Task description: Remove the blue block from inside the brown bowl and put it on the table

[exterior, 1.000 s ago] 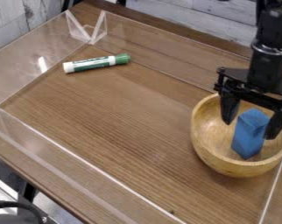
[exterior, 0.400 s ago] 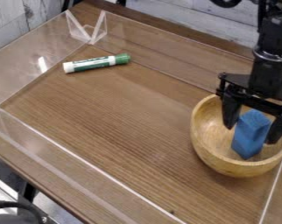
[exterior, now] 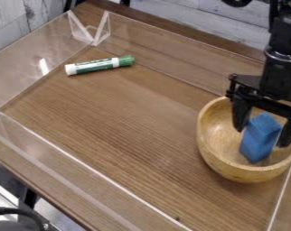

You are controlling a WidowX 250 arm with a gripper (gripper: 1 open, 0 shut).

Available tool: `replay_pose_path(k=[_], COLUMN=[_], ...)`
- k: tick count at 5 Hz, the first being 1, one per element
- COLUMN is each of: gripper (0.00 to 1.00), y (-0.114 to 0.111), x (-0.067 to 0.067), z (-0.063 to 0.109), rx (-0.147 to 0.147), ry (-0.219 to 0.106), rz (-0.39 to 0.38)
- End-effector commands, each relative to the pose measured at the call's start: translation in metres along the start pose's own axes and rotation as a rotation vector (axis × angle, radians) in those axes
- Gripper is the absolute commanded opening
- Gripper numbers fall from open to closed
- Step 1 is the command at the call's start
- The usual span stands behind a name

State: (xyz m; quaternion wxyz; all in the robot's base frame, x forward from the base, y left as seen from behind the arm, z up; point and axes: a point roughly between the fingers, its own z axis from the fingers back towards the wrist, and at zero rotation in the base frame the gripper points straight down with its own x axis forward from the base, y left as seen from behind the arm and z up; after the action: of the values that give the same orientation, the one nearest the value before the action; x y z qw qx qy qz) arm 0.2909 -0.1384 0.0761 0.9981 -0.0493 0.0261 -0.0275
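The blue block (exterior: 260, 141) stands inside the brown bowl (exterior: 220, 149) at the right side of the table (exterior: 124, 117). My gripper (exterior: 265, 120) hangs straight down over the bowl, open, with one dark finger on each side of the block's upper part. The fingertips (exterior: 243, 117) reach below the bowl's rim. Whether the fingers touch the block I cannot tell.
A green-and-white marker (exterior: 99, 64) lies at the back left of the table. Low clear acrylic walls (exterior: 63, 149) run along the table's edges, and the bowl sits close to the right wall.
The gripper has shifted slightly right over the bowl; the block stays in place between the open fingers.
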Motion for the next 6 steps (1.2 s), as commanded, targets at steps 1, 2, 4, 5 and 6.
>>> replay_pose_path(k=[1,2,4,5,6], gripper=[1.0,1.0,0.0,0.0,0.0], y=[-0.009,-0.01,-0.008,-0.006,-0.003], x=[0.009,0.011,0.012,0.011,0.011], z=[0.015,0.015,0.016,0.021,0.026], rx=[-0.022,-0.021,-0.021,-0.02,-0.02], ry=[-0.06,-0.062,-0.062,-0.061,-0.06], rz=[-0.013,-0.011,-0.015,-0.017,-0.018])
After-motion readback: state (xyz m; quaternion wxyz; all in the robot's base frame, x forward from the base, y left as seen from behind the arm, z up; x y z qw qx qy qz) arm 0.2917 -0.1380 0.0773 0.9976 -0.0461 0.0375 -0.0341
